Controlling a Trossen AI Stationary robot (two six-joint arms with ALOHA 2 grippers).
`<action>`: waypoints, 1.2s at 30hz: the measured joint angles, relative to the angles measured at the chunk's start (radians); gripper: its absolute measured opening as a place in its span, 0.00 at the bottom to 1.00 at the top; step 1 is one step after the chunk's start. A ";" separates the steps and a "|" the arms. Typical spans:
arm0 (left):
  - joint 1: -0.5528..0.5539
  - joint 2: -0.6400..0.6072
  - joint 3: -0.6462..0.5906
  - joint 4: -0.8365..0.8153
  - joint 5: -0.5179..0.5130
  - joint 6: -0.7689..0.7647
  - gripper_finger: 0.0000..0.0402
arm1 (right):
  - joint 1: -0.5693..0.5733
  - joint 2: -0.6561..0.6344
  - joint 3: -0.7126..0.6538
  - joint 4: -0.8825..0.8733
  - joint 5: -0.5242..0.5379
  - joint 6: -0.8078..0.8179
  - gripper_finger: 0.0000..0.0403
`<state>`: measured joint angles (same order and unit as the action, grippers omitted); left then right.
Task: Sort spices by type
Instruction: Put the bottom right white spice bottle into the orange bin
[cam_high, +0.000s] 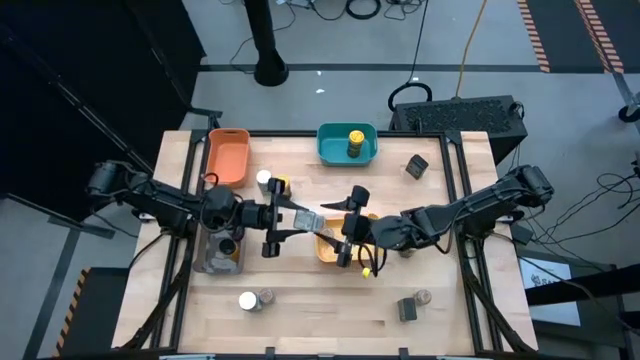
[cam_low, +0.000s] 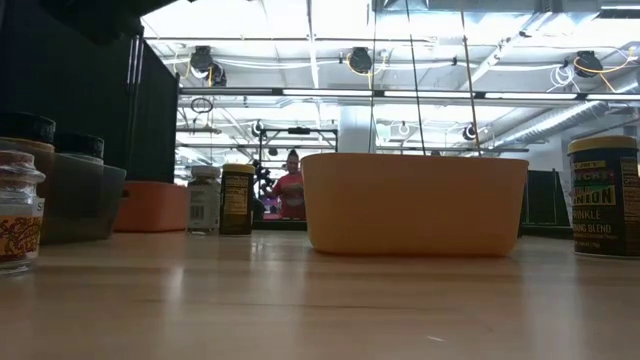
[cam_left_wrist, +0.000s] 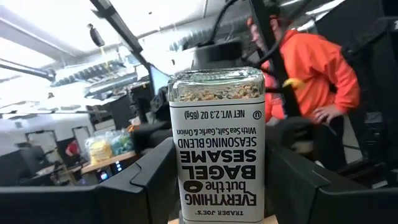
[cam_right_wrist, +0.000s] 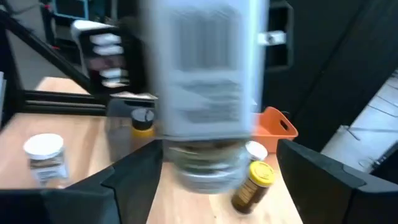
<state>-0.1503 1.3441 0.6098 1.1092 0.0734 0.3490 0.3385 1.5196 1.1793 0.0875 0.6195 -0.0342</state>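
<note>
A clear spice jar (cam_left_wrist: 217, 143) labelled Everything but the Bagel Sesame seasoning hangs above the yellow bin (cam_high: 326, 250) at the table's middle. My left gripper (cam_high: 298, 224) is shut on it, and its dark fingers (cam_left_wrist: 146, 180) press both sides of the jar. From the right, my right gripper (cam_high: 338, 226) faces the same jar (cam_right_wrist: 202, 81). Its fingers (cam_right_wrist: 311, 177) stand apart from the jar's sides, which makes it open. In the high view the jar (cam_high: 315, 220) sits between the two grippers.
An orange bin (cam_high: 229, 153) and a teal bin (cam_high: 335, 150) holding a yellow-lidded jar (cam_high: 355, 142) stand at the back. A grey bin (cam_high: 220, 255) holds jars at the left. Loose jars stand at the middle (cam_high: 265, 180), front left (cam_high: 248, 300), front right (cam_high: 407, 308) and back right (cam_high: 416, 166).
</note>
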 joint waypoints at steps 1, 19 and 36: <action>-0.003 0.000 0.000 0.001 -0.003 0.004 0.51 | -0.005 0.000 0.000 0.000 -0.012 -0.008 0.75; -0.009 -0.003 0.002 0.013 -0.013 0.008 0.54 | -0.040 0.018 0.000 0.039 -0.084 -0.103 0.38; -0.010 -0.003 0.002 -0.062 -0.092 -0.036 0.54 | -0.041 0.018 -0.002 -0.006 -0.070 -0.079 0.38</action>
<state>-0.1608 1.3415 0.6121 1.0468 -0.0187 0.3131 0.2977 1.5375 1.1777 0.0815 0.5500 -0.1127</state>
